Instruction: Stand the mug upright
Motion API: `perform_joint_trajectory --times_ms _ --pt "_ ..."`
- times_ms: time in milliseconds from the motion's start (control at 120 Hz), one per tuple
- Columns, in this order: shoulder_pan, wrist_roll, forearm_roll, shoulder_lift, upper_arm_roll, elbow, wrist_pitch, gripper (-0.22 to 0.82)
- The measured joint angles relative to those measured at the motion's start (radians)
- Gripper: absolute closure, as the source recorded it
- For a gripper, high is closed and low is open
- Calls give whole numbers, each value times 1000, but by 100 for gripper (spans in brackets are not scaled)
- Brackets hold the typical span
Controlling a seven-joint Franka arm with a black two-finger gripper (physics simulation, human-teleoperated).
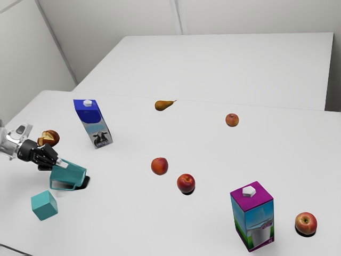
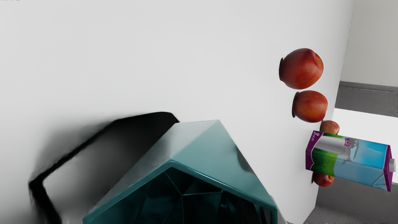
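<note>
Pale walls (image 1: 146, 16) stand behind a white table (image 1: 128, 218). On its near part, lower left of the exterior frame, the turquoise mug (image 1: 69, 174) is tipped over, its mouth end toward the arm and its base toward the exterior view's right. Its long axis thus runs outward from the gripper (image 1: 57, 162), which is at the rim; the wrist view looks into the open mouth. The handle (image 1: 63, 188) is on the side toward the bottom of the exterior frame. Whether the fingers are apart or clamped on the rim, I cannot tell; nor whether the mug rests fully on the table, with its dark shadow (image 1: 83, 183) beside it. Righting it looks to need the base swung down and the mouth up, so the wrist probably has to turn with it, given a sure hold.

Just below the mug in the exterior frame sits a teal cube (image 1: 44, 206), the likeliest thing for the handle to knock. A bread roll (image 1: 48, 138) lies near the arm, and a blue carton (image 1: 94, 124) stands above the mug. Farther out, the peach (image 1: 160, 166), the red apple (image 1: 186, 183) and the purple-topped carton (image 1: 253, 218) leave room for the turn.
</note>
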Motion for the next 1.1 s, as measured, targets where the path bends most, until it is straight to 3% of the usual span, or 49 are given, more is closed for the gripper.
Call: perform_joint_trajectory --times_ms 250,408,742,1100 --pt "-14 27 -15 -31 1 0 -19 78" --pt "-76 31 -23 -71 1 1 -6 78" --pt "-274 -87 128 -201 0 -37 241 79" --pt "-449 -417 399 -278 -6 -86 496 79"
